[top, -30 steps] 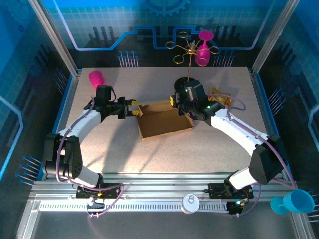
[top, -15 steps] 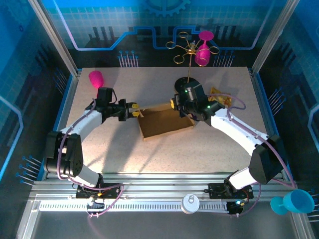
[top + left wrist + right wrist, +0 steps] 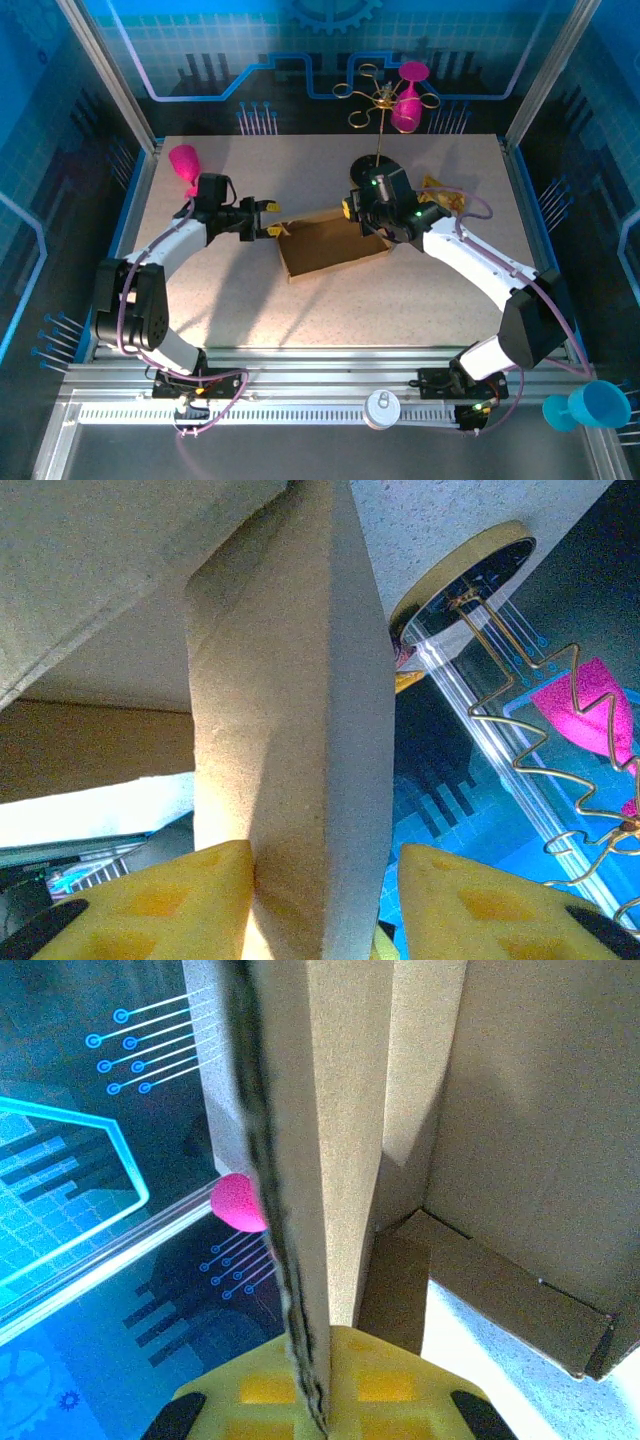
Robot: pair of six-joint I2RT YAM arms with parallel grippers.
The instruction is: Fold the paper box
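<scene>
The paper box [image 3: 335,252] lies on the middle of the table [image 3: 300,320], between the two arms. The left gripper [image 3: 273,220] is at the box's left end, one of its fingers [image 3: 160,900] on each side of the far wall. The right gripper [image 3: 350,210] is on the far wall. Behind the right arm stands a wire stand [image 3: 380,100], and a cup [image 3: 408,85] seems to hang on it. A second cup [image 3: 187,162] lies at the table's far left corner. Packets [image 3: 445,197] lie just right of the right arm. A third cup [image 3: 590,405] sits off the table, near right.
</scene>
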